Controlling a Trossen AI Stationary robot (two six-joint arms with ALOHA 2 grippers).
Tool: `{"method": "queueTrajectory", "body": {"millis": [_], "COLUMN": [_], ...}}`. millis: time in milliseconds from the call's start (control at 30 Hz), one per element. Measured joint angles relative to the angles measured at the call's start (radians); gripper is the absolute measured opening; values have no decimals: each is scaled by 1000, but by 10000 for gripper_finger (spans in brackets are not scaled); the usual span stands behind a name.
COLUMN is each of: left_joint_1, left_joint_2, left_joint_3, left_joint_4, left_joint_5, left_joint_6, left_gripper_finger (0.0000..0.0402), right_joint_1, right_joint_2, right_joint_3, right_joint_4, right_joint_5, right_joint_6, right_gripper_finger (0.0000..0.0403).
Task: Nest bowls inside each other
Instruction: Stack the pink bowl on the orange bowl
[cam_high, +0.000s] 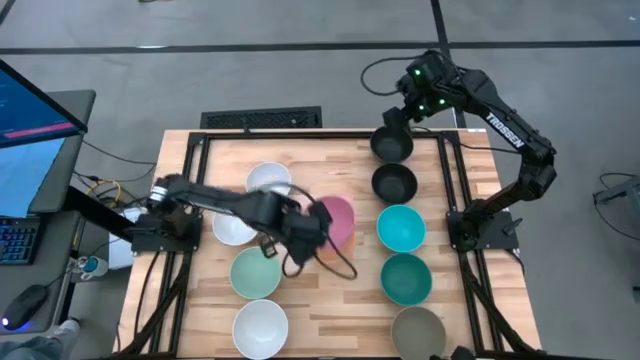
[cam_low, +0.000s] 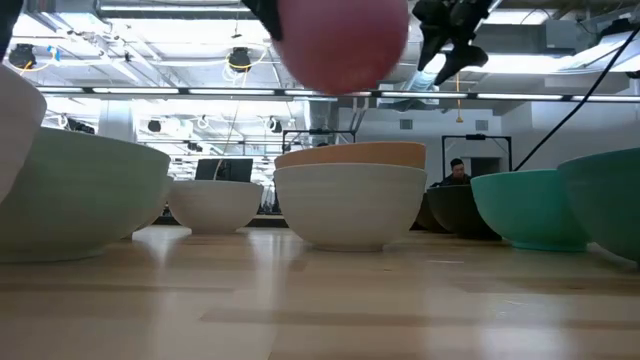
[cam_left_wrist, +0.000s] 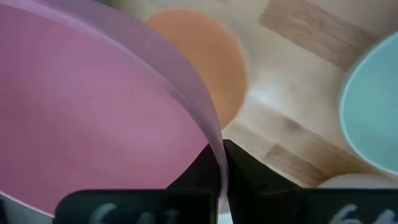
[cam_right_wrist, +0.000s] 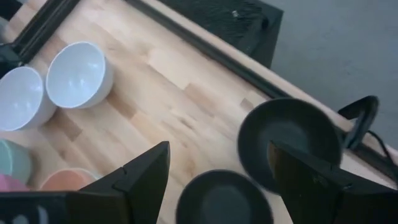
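High view, smooth pink bowl (cam_high: 338, 220) rim pinched by left fingers (cam_left_wrist: 205, 168), right fingers (cam_right_wrist: 140, 171) apart.

Five bowls (cam_high: 401, 228) are sitting in a line down the table's (cam_high: 340, 300) right side, running far edge to near edge. Four more (cam_high: 255, 272) are sitting on the left side, the two farthest just beside each other. In the middle, the left gripper (cam_high: 320, 225) is pinching a lifted bowl (cam_high: 340, 215) by its rim, up above a nested pair (cam_low: 350, 195). The right gripper (cam_high: 400, 118) is hovering over the line's farthest bowl (cam_high: 392, 145), jaws wide.
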Motion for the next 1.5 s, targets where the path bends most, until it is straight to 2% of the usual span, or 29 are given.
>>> {"method": "queueTrajectory", "body": {"millis": [467, 800, 1033, 1133, 1267, 1500], "left_joint_1": [-26, -61, -56, -56, -57, -54], "left_joint_2": [140, 228, 249, 248, 248, 248], "left_joint_3": [-2, -1, -2, -2, -2, -2], "left_joint_4": [8, -10, -34, -36, -44, -37], "left_joint_5": [-34, -115, -141, -71, -48, -171], "left_joint_6": [-5, -52, -162, -193, -249, -318], "left_gripper_finger": [0, 0, 8, 17, 23, 39], "right_joint_1": [199, 371, 478, 502, 507, 505], "right_joint_2": [-43, -80, -85, -85, -85, -85], "right_joint_3": [1, 0, 0, 0, 0, 0], "right_joint_4": [8, 2, -27, -34, -34, -35], "right_joint_5": [14, 146, 240, 264, 275, 275], "right_joint_6": [172, 314, 377, 396, 411, 411], "right_gripper_finger": [294, 294, 294, 294, 294, 294]}}
